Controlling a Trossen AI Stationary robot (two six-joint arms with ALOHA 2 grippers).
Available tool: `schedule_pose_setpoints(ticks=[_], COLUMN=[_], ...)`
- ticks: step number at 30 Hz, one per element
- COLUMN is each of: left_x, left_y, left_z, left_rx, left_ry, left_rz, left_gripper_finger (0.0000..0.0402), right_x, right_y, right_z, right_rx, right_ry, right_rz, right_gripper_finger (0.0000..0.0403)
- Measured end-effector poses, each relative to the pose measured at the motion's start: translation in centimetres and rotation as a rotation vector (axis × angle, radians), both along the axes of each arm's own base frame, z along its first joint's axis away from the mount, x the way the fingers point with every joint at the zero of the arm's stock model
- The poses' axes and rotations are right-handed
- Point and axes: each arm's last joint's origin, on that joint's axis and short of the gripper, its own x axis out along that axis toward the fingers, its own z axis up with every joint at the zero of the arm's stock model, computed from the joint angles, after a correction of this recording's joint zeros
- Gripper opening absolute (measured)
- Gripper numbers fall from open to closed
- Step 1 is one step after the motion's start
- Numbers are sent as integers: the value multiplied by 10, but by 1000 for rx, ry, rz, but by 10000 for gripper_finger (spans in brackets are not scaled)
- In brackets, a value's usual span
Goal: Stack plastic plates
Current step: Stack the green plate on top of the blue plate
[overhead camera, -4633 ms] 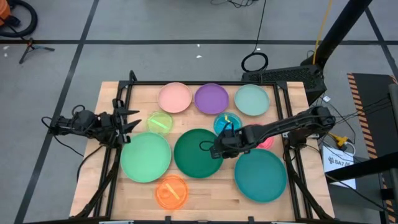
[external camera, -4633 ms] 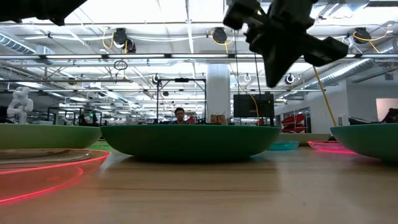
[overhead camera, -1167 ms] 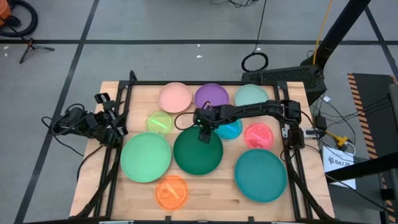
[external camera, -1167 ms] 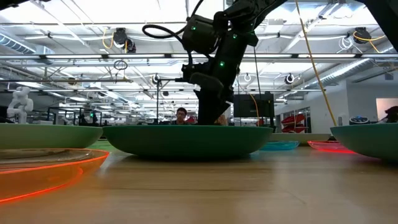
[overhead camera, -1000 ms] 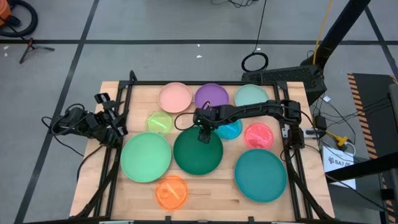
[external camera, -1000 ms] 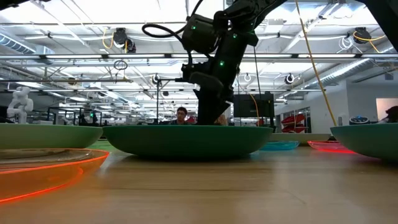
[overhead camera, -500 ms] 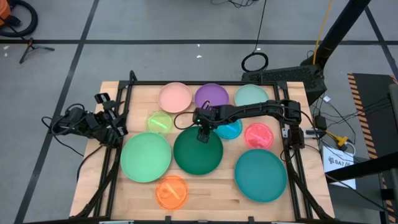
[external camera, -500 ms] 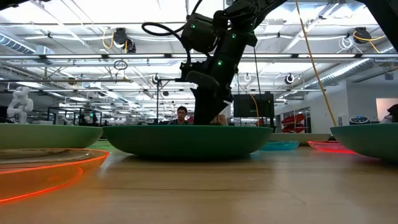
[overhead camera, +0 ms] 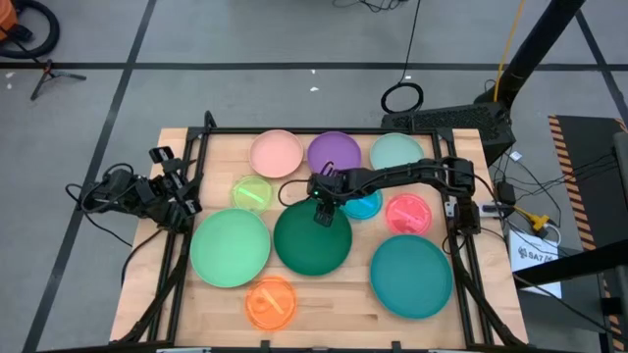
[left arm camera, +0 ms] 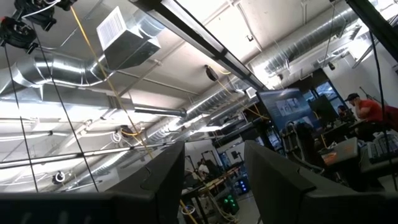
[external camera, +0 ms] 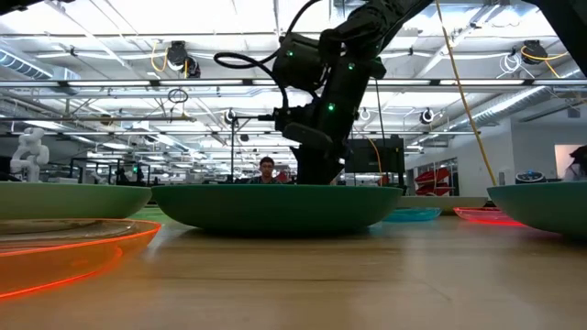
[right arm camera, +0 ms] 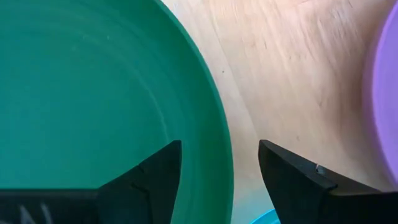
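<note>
**Right end effector astride rim of dark green plate; no plates stacked**

Moved since the earliest frame: right arm, from over the blue and red plates to the far rim of the dark green plate (overhead camera: 312, 238); almost no shift in the last second.

- Right end effector (overhead camera: 322, 213): fingers spread, one inside the rim and one outside it in the right wrist view, not yet pinching.
- Left end effector (overhead camera: 175, 186): spread, empty, waiting at the left edge of the bench (overhead camera: 324, 309), tipped up toward the ceiling.
- Plates, all lying flat and singly. Far row: pink plate (overhead camera: 276, 154), purple plate (overhead camera: 334, 155), mint plate (overhead camera: 397, 158). Middle: yellow-green plate (overhead camera: 251, 192), blue plate (overhead camera: 363, 204) just beside the end effector, red plate (overhead camera: 408, 212). Near row: light green plate, dark green plate, teal plate (overhead camera: 411, 276), orange plate (overhead camera: 269, 302).
- Orientation: every plate sits open side up; being round, none has a long axis.
- Progress, judged: nothing stacked; ten plates counted, all remaining. First lift appears about to begin.
</note>
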Motion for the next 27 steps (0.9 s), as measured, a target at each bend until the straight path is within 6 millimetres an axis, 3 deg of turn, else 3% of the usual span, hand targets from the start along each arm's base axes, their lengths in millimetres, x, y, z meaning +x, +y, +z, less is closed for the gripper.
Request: schedule_pose_setpoints(ticks=[6,18,27], left_x=[0,0,0], left_y=[0,0,0], left_z=[0,0,0], left_rx=[0,-1,-12], left_ry=[-1,-4,-5], left_rz=[0,0,-8], left_gripper_finger=[173,173,173], right_x=[1,4,2], right_y=[3,3,1], right_z=[-1,0,7], right_rx=[0,-3,-3], right_ry=[-15,-44,-56], right_rz=[8,9,17], right_gripper_finger=[176,16,5])
